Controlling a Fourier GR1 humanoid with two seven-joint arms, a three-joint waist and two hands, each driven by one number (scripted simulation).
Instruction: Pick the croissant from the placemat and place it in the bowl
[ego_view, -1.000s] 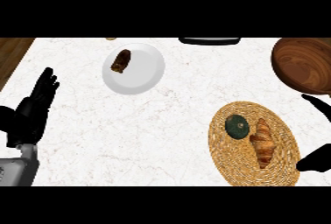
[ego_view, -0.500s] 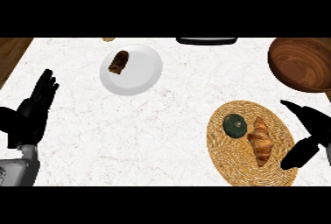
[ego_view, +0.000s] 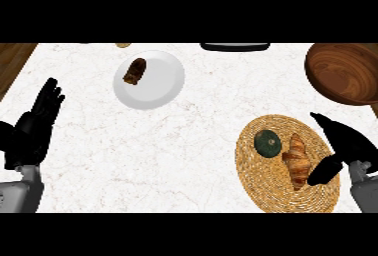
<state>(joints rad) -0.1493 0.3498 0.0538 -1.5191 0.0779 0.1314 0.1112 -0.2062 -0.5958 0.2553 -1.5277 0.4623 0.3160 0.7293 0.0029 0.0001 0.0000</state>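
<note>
A golden-brown croissant (ego_view: 297, 160) lies lengthwise on the round woven placemat (ego_view: 284, 197) at the lower right, beside a dark green round thing (ego_view: 268, 142). My right hand (ego_view: 347, 147) hovers open over the placemat's right side, fingers straight and pointing up-left, thumb hanging down just right of the croissant without touching it. The brown wooden bowl (ego_view: 347, 72) sits at the upper right, partly cut off by the view's edge. My left hand (ego_view: 33, 127) rests open at the left edge, fingers up.
A white plate (ego_view: 151, 80) with a dark brown pastry (ego_view: 135, 71) stands at the upper middle. A black object (ego_view: 235, 47) shows at the counter's far edge. Wooden surface borders the marble top at the upper left corner (ego_view: 13, 55).
My right hand has come in from the right edge and now hangs over the placemat next to the croissant. The left hand has stayed in place.
</note>
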